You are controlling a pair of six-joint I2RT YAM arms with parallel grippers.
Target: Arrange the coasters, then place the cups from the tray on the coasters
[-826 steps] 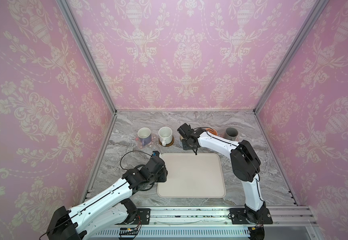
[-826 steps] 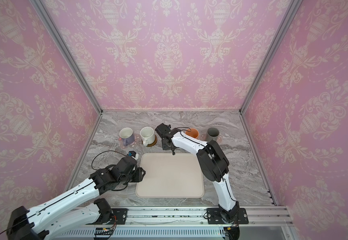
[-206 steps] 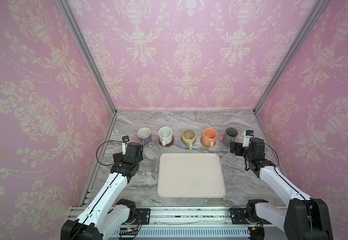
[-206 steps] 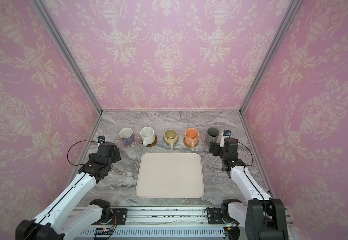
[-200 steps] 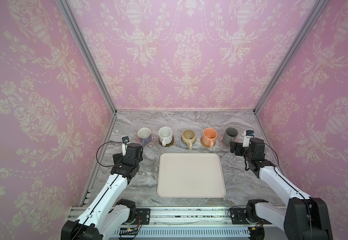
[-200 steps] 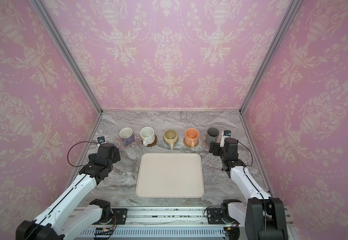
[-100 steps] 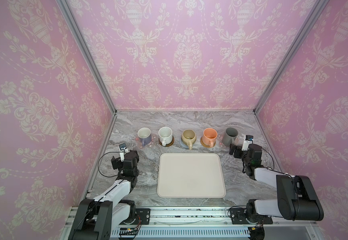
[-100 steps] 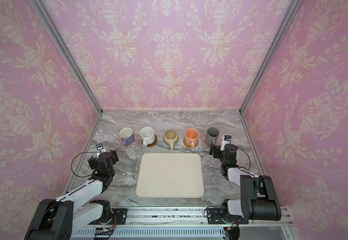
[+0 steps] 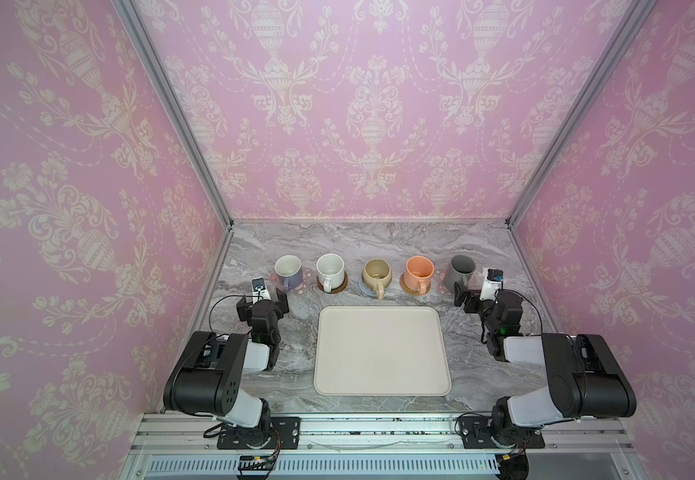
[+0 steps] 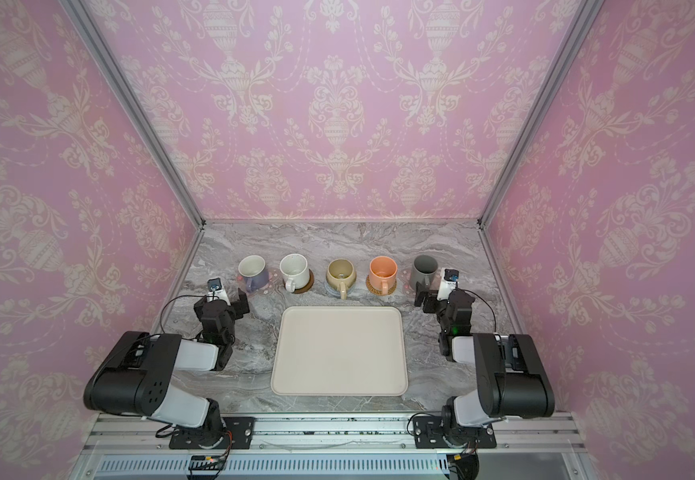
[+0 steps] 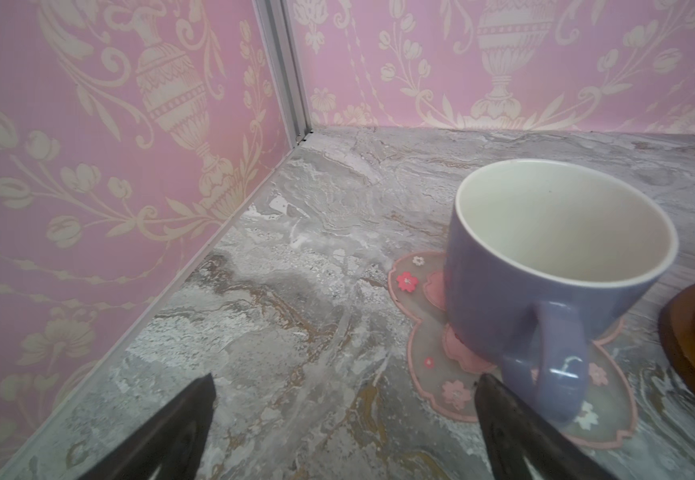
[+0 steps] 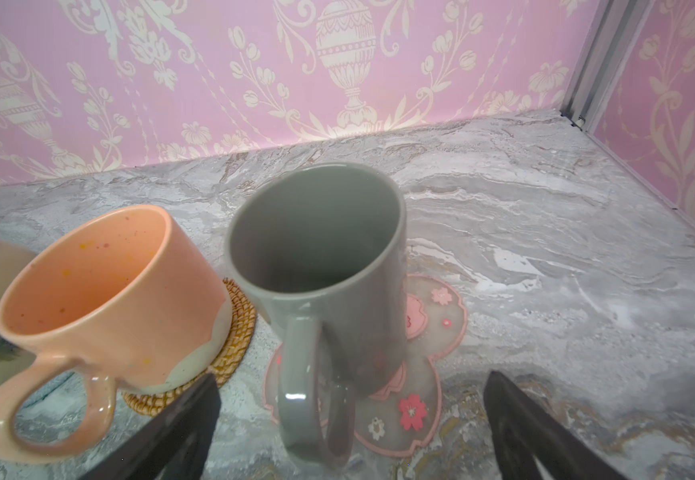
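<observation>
Five cups stand in a row behind the tray, each on a coaster: lavender, white, cream, peach and grey. The beige tray holds nothing. My left gripper is open and holds nothing, low beside the lavender cup on its pink flower coaster. My right gripper is open just before the grey cup, whose handle shows between the fingers, ungripped, over a pink flower coaster.
Pink patterned walls close in the marble table on three sides. Both arms are folded back at the tray's left and right. A rattan coaster lies under the peach cup, and a wooden disc lies beside the lavender cup.
Both arms have moved out to the tray's sides over the last few seconds. Earlier the right gripper was at the middle of the row, where the cream cup now stands.
</observation>
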